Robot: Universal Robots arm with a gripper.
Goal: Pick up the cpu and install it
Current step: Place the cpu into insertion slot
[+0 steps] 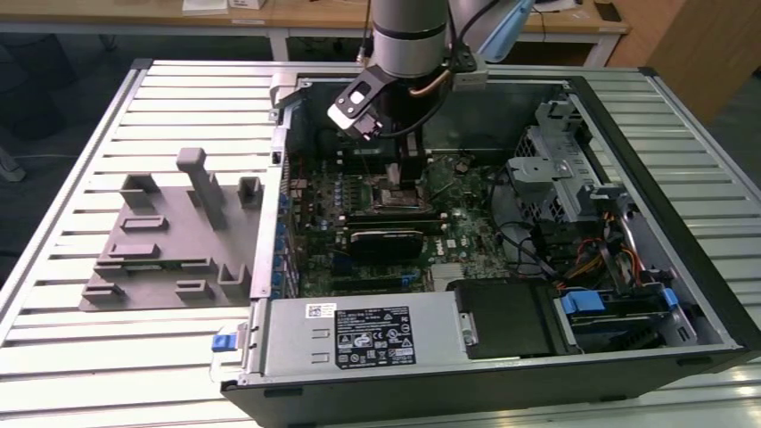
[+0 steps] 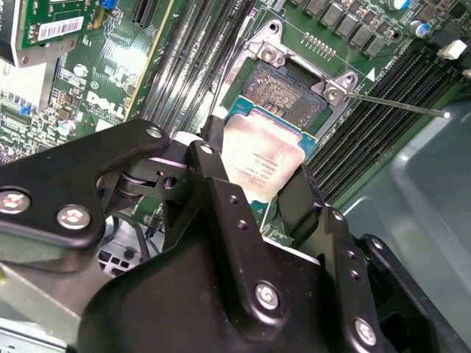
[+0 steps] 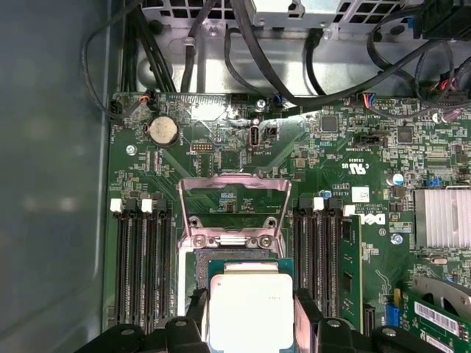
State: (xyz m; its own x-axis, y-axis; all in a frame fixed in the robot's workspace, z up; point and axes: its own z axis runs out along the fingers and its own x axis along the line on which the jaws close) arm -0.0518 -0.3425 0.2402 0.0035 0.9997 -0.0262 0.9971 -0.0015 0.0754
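**Q:** Which step is in hand?

**A:** Transfer to the socket is judged to be in hand. The cpu (image 2: 265,158) is pinched by two opposite edges between the fingers of the gripper (image 2: 257,173). It is held over the motherboard (image 1: 464,192), beside the open socket (image 2: 285,92), and is seen partly overlapping it in the first wrist view. Whether the chip touches the socket cannot be told.

**Q:** What is called for by the next move?

**A:** Squaring of the chip's edges with the socket frame, followed by a level descent, is judged necessary. The contact field is likely delicate. The raised load plate (image 3: 234,209) is to be avoided.

**Q:** What is contained where?

**A:** The socket's contact field is seen bare. Inside the open computer case (image 1: 666,223) are held the motherboard, a power supply (image 1: 356,334) and cable bundles (image 1: 535,250). A grey plate (image 1: 167,241) lies outside the case, on the slatted table (image 1: 71,357).
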